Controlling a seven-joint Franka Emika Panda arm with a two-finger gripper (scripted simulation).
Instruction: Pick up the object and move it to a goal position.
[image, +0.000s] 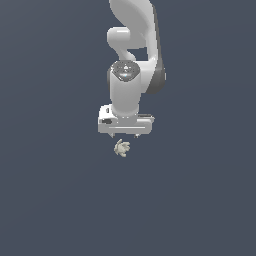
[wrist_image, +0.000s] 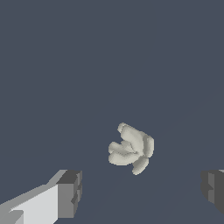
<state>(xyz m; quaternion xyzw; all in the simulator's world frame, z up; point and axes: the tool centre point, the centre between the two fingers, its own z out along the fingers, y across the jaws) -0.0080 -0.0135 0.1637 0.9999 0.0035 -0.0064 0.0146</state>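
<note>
The object (image: 122, 148) is a tiny cream-beige lumpy thing with several stubby lobes, lying on the dark floor. In the exterior view it sits just below the white hand of my arm. In the wrist view the object (wrist_image: 131, 148) lies between and a little ahead of my two fingertips. My gripper (wrist_image: 142, 192) is open and empty, with one fingertip (wrist_image: 70, 192) on one side and the other (wrist_image: 214, 189) at the frame's edge. In the exterior view the gripper (image: 125, 135) hangs above the object, its fingers mostly hidden under the hand.
The dark blue-grey floor (image: 200, 200) fills both views. The white arm (image: 132, 50) rises from the hand toward the top of the exterior view. No other object shows.
</note>
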